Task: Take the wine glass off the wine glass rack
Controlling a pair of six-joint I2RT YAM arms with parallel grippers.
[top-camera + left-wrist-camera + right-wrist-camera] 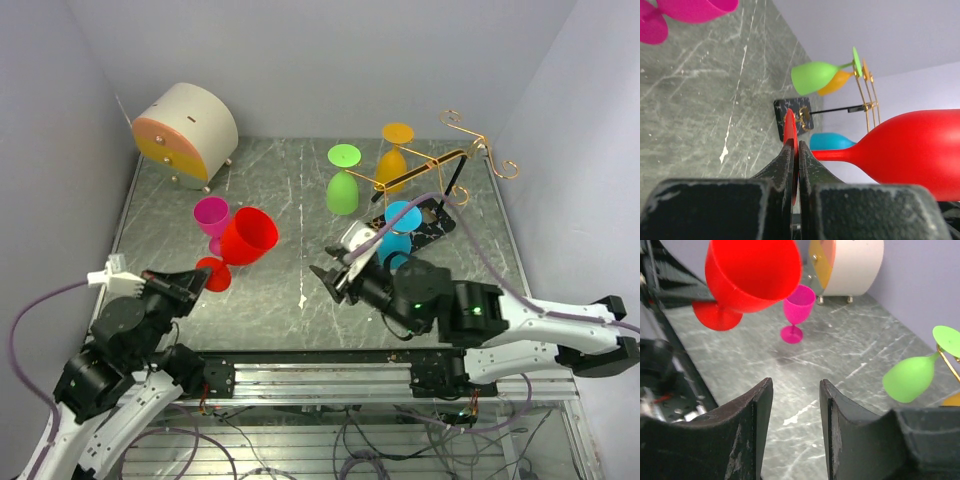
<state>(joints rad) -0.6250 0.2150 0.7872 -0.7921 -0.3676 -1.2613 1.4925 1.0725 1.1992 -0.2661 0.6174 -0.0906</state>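
Note:
A red wine glass [245, 238] hangs tilted over the left half of the table, away from the rack. My left gripper [200, 280] is shut on its flat foot [790, 125], which stands edge-on between the jaws in the left wrist view, and its bowl [910, 150] juts out to the right. The gold wire wine glass rack [470, 150] stands at the back right on a black base [790, 112]. Green [343, 185], orange [393, 160] and blue [400, 225] glasses hang from it. My right gripper [335, 278] is open and empty at mid table, facing the red glass [750, 270].
A magenta glass [212, 218] stands upright on the marble table just behind the red one. A white round cabinet with an orange front [185, 132] sits at the back left. Walls close the table in at the back and on both sides.

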